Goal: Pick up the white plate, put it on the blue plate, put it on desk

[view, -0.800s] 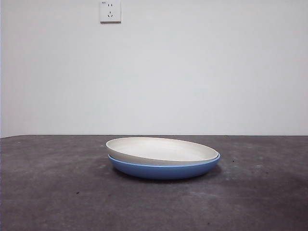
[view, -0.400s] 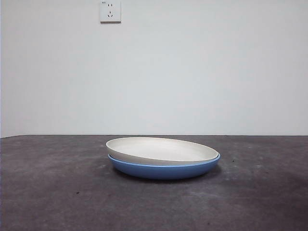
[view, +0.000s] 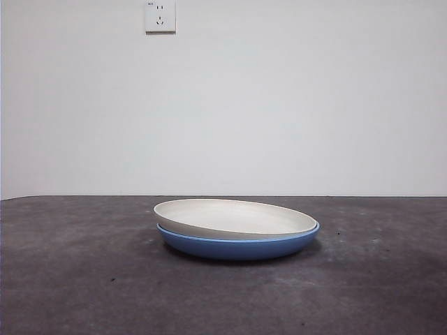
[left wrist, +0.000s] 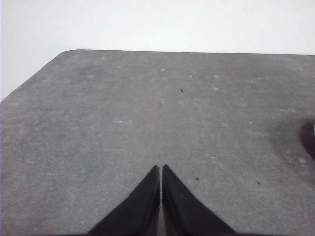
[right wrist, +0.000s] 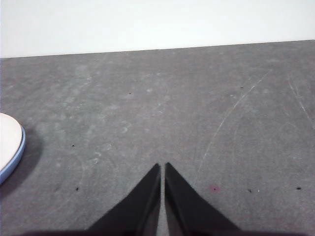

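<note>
The white plate (view: 234, 217) sits nested in the blue plate (view: 237, 248) at mid-desk (view: 84, 279), slightly tilted. My left gripper (left wrist: 161, 169) and right gripper (right wrist: 162, 168) hang well apart, both closed and empty.

White wall socket (view: 160, 16) high on a plain pale wall (view: 279, 105), upper left of view

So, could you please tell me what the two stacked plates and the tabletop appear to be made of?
The white plate looks matte off-white, perhaps melamine or unglazed ceramic: it shows no glare and has faint rings inside. The blue plate beneath it looks glossier, probably glazed ceramic or plastic, with a soft sheen along its wall. The desk looks like a dull grey-brown laminate or stone-like board, mottled and scuffed.
</note>
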